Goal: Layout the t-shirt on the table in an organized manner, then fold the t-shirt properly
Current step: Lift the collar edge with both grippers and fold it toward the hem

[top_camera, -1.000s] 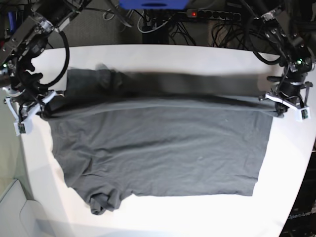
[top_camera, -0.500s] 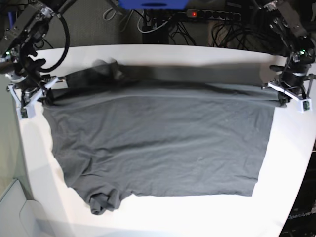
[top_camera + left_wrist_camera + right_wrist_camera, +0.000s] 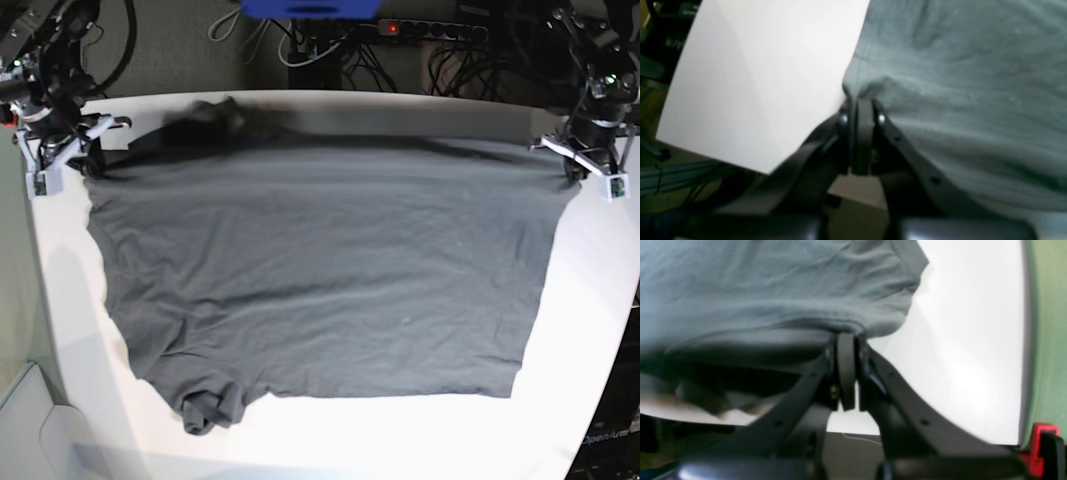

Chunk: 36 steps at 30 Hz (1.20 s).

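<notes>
Grey cloth of the t-shirt (image 3: 320,280) lies mostly flat on the white surface (image 3: 590,330), its far edge pinched in our left gripper (image 3: 582,168) and right gripper (image 3: 72,150), so we should lower both corners evenly, taut, before releasing.

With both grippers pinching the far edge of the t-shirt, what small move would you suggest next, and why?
Probably lower both arms and set the held edge flat on the table. The left gripper and right gripper each grip a far corner of the t-shirt, and the cloth between them looks spread nearly its full width. One sleeve remains bunched at the near edge, so it will likely need smoothing afterwards.
</notes>
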Tool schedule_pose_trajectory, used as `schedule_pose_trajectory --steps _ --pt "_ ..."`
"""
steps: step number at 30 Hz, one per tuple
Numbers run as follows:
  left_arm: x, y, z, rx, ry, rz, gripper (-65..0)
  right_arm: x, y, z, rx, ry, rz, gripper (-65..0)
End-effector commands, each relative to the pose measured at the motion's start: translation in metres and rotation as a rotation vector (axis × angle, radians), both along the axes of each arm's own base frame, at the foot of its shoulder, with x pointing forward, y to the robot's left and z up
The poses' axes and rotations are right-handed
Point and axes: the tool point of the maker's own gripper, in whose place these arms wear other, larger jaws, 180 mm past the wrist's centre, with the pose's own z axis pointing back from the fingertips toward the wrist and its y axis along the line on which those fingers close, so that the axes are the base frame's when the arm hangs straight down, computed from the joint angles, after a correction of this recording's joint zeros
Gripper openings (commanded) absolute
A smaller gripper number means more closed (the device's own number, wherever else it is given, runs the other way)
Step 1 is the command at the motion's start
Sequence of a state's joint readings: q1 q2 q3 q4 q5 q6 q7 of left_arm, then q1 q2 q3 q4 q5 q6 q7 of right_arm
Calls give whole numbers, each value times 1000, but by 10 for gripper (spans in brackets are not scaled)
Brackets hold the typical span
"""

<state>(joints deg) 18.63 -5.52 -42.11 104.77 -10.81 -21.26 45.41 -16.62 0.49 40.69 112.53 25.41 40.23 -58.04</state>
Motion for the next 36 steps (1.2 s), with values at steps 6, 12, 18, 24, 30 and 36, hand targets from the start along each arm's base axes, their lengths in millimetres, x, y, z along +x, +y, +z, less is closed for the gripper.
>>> schedule_pose_trajectory --steps 6,12,18,24,30,36 --pt "-6 5 7 26 -19 -3 -648 -9 -8 14 32 -64 -25 -650" --pt "-13 18 11 37 -24 38 -648 -17 -17 14 27 -57 -57 -650" --pt "-20 17 8 40 -5 36 -648 -21 -17 12 27 -47 -57 -650" --pt "-20 17 8 39 -4 35 -648 -18 -16 13 29 -54 -52 -650" --pt "-7 16 12 36 -31 31 -648 -2 -15 21 27 -94 -47 -650" --pt "16 16 26 33 -91 37 -648 21 -12 32 34 -149 -33 -650"
